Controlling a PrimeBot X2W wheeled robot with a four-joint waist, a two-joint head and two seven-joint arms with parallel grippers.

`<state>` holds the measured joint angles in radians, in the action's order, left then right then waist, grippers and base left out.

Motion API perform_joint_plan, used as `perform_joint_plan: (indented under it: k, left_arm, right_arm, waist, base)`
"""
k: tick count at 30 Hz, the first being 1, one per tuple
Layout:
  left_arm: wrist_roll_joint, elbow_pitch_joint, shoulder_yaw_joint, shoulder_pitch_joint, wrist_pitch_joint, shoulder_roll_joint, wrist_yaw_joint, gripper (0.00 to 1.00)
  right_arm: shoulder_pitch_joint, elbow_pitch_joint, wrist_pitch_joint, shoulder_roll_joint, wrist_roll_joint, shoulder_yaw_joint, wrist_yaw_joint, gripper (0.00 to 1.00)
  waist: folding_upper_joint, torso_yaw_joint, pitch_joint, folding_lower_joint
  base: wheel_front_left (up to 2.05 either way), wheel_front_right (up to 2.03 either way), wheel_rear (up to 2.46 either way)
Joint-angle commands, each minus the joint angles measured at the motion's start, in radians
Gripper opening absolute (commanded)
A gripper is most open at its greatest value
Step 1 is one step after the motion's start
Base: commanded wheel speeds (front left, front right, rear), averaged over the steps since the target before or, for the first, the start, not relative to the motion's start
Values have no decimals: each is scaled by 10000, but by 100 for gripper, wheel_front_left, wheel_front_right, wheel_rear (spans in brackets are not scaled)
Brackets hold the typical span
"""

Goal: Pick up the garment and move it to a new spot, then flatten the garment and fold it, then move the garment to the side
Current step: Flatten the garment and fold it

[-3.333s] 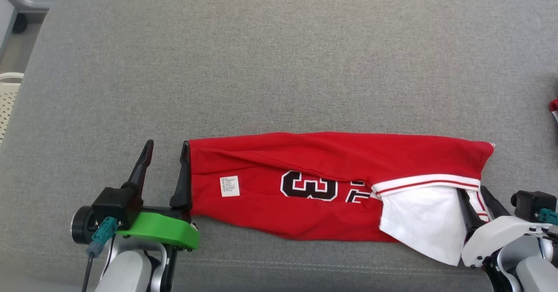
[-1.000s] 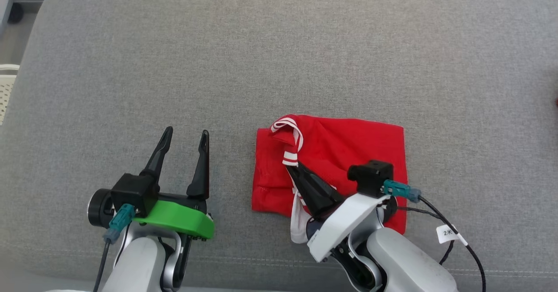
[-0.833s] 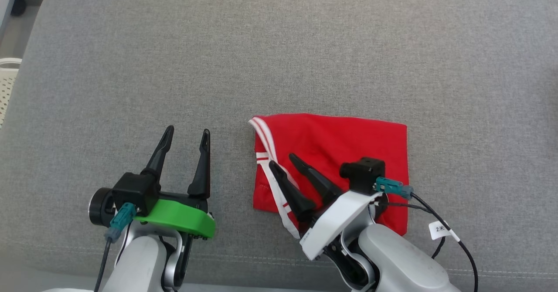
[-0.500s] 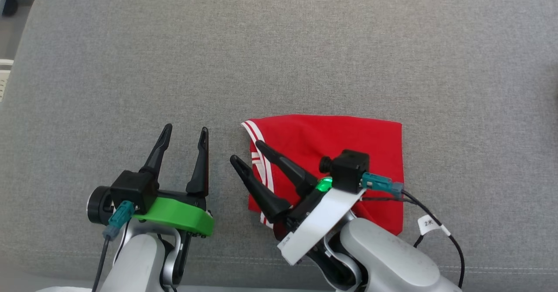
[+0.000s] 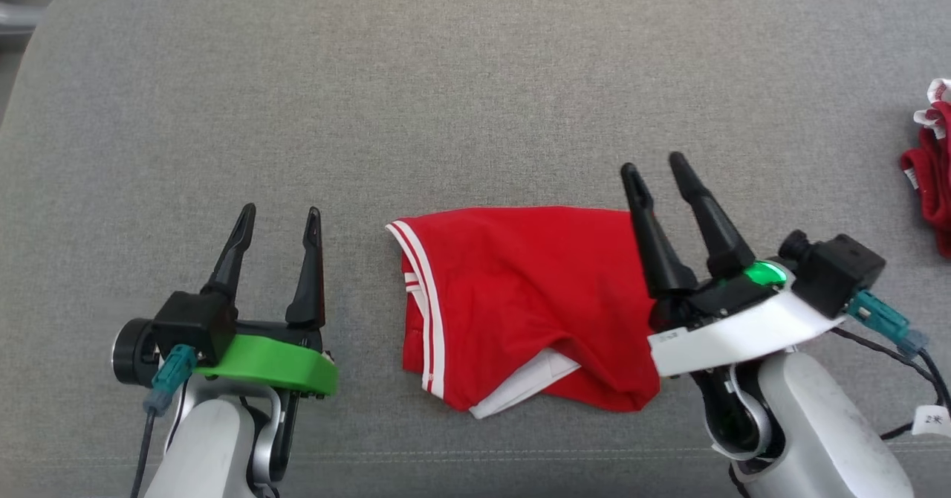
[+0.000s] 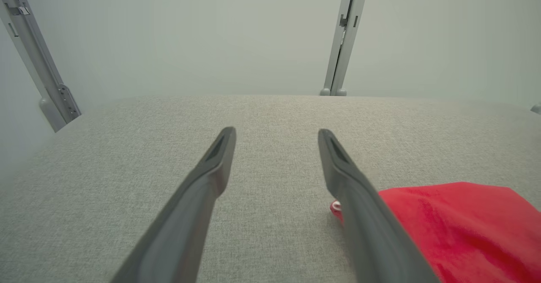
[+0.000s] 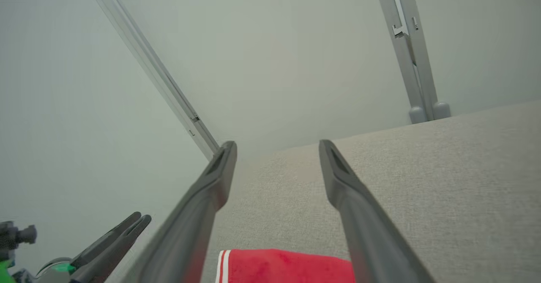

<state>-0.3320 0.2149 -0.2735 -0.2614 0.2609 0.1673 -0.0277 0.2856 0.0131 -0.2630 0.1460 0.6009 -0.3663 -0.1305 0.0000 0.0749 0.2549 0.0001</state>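
The garment [image 5: 520, 301], a red jersey with white trim, lies folded into a rough square on the grey cushion [image 5: 475, 82]; a white inner layer pokes out at its front edge. My right gripper [image 5: 654, 165] stands open at the garment's right edge, fingers raised and holding nothing. My left gripper [image 5: 278, 212] is open above the cushion a little left of the garment, empty. In the left wrist view the garment [image 6: 456, 228] lies just right of my open left gripper [image 6: 277, 133]. The right wrist view has the garment [image 7: 287, 266] low between the right gripper's [image 7: 277, 145] spread fingers.
Another red and white piece of cloth [image 5: 932, 163] sits bunched at the cushion's far right edge. Grey frame posts [image 6: 344, 38] stand behind the cushion. My left gripper [image 7: 114, 240] appears at the lower left of the right wrist view.
My right gripper opened, let go of the garment's striped edge on the left, and swung back to the garment's right side. The garment now lies folded in half. The head camera shifted.
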Motion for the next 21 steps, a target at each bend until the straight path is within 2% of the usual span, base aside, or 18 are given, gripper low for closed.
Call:
perform_joint_plan:
  k: [1,9,13,21]
  left_arm:
    - [51,-62,64,133,27,68,-51,100]
    - [127,-499,561,688,28,302,-212,100]
    - [183,-705,727,1065,28,382,-299,100]
    - [307,-1026,739,1939,23,558,-485,100]
  right_arm:
    - [-193,20,-33,45,-98,167,-2,100]
    - [-1399,-431,-35,542,-1644,2316,-1,100]
    - [-1821,-586,-34,594,-2065,2889,-2,100]
    - [-2555,-788,169,727,-2299,3392,-2,100]
  waist:
    - [0,-87,-114,-1]
    - [0,-423,-680,-1]
    - [0,-592,-977,-1]
    - [0,-669,-1494,-1]
  base:
    - [0,0,0]
    - [0,0,0]
    - [0,0,0]
    - [0,0,0]
